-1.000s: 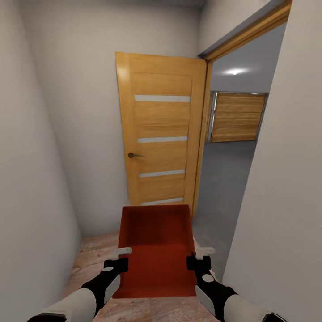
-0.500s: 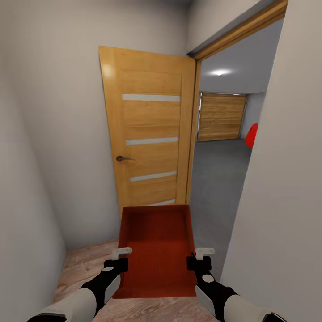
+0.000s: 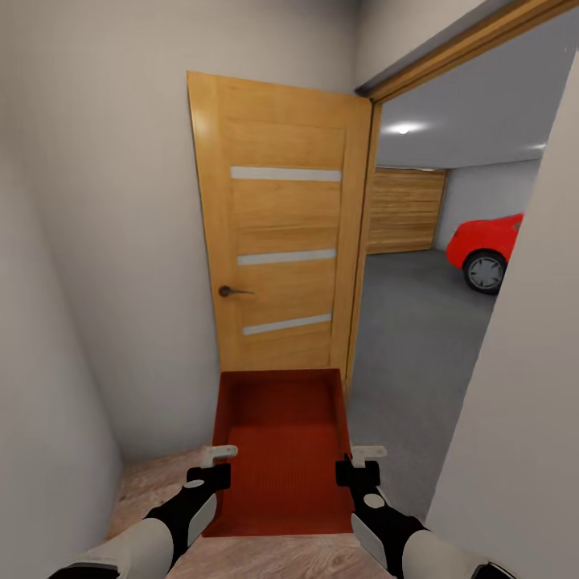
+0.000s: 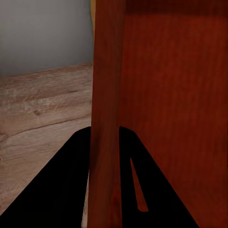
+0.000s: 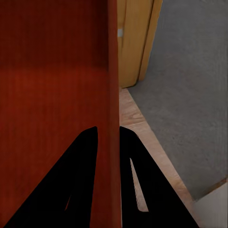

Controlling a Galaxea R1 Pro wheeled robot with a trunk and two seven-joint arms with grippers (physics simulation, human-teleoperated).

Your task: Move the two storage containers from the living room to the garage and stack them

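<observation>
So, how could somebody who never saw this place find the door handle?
Start at the open wooden door left of the garage opening. On its left edge, between the middle and lowest pale strips, sits the small dark door handle; it is the door's one dark metal part.

Bin (image 3: 281,450): orange-red, finely ribbed walls
Door (image 3: 281,225): honey-yellow wood; three pale frosted strips showing
Plank floor (image 3: 153,490): light brown wood grain
Garage floor (image 3: 418,338): mottled dark grey
Car (image 3: 486,249): bright red
Walls (image 3: 104,241): plain off-white
Garage door (image 3: 406,211): slatted light wood
</observation>
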